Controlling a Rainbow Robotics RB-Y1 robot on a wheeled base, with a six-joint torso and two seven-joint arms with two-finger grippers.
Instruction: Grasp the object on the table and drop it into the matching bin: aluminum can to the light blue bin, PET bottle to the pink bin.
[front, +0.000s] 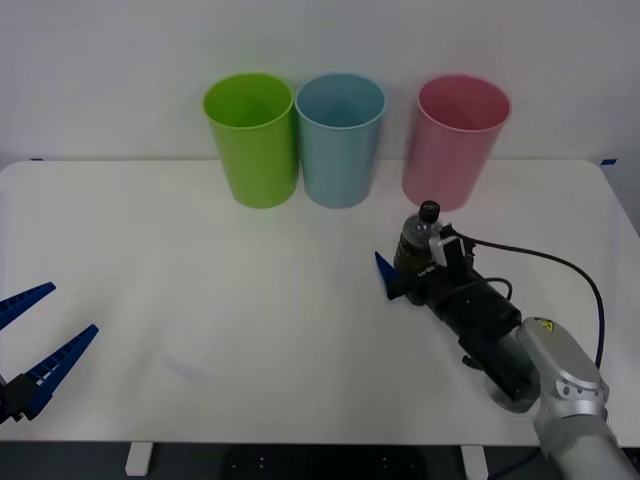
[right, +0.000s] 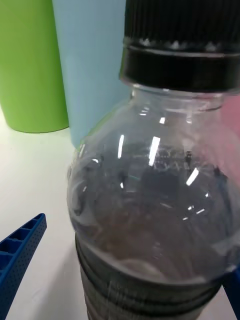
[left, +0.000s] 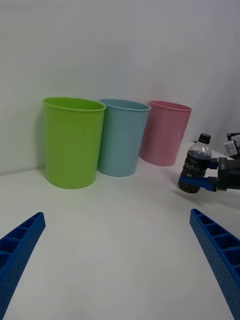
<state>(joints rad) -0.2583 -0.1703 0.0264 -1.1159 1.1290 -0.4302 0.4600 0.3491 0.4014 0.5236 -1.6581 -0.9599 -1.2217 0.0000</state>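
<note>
The PET bottle (front: 414, 243), small and clear with a black cap and a dark label, stands upright on the white table (front: 200, 290) in front of the pink bin (front: 455, 140). My right gripper (front: 405, 268) is open and straddles the bottle low on its body. In the right wrist view one blue finger (right: 20, 250) stands clear of the bottle (right: 150, 190). The light blue bin (front: 340, 140) stands left of the pink one. My left gripper (front: 72, 310) hangs open and empty at the table's front left, far from the bottle (left: 196, 167).
A lime green bin (front: 255, 140) stands at the left end of the row, touching the light blue one. All three bins line the table's back edge against a white wall. A black cable loops from the right wrist over the table's right side.
</note>
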